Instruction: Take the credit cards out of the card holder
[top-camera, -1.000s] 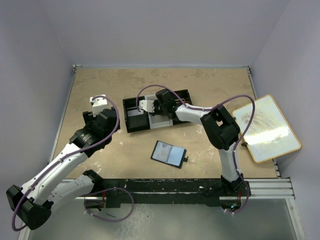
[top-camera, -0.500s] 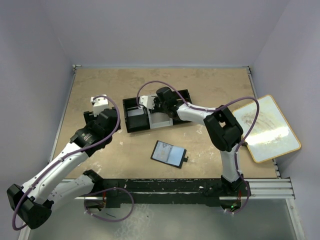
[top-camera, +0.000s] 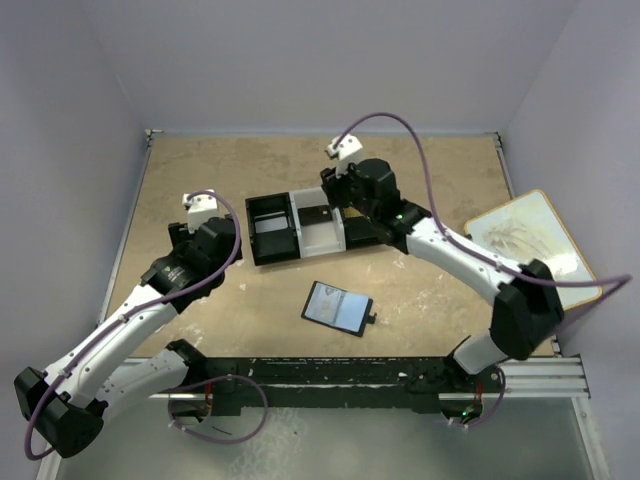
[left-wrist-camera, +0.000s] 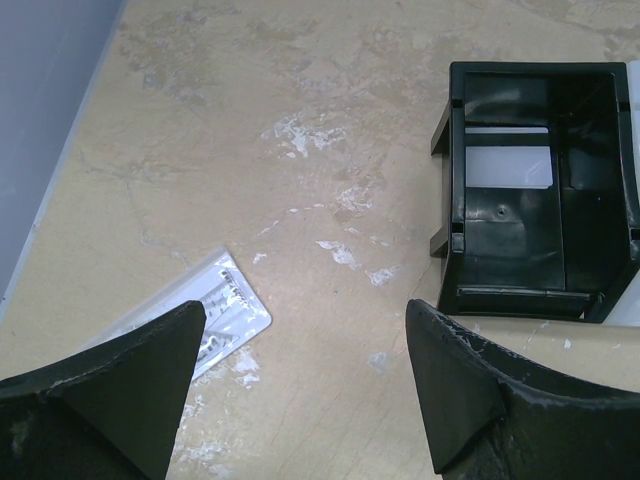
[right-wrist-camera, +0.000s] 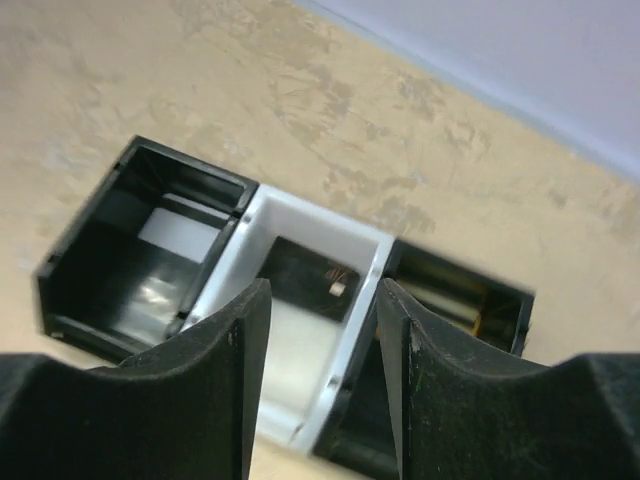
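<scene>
The card holder (top-camera: 337, 307) lies open on the table in front of the tray, its pale-blue sleeves up. The black-and-white tray (top-camera: 262, 252) holds a dark card (right-wrist-camera: 305, 278) in its white middle compartment and a gold-tan card (right-wrist-camera: 447, 298) in its right one. My right gripper (top-camera: 335, 200) hovers over the tray's far side; in the right wrist view (right-wrist-camera: 318, 300) it is open and empty. My left gripper (top-camera: 207, 238) is open and empty (left-wrist-camera: 305, 320) left of the tray, above bare table.
A white printed packet (left-wrist-camera: 190, 318) lies on the table under my left finger. The tray's left black compartment (left-wrist-camera: 590, 230) has a pale flat piece at its far end. A tan-rimmed white board (top-camera: 530, 255) leans at the right edge.
My right gripper has risen out of the tray's middle compartment and drawn back to the right. The dark card now lies uncovered there. The left arm has not moved.
</scene>
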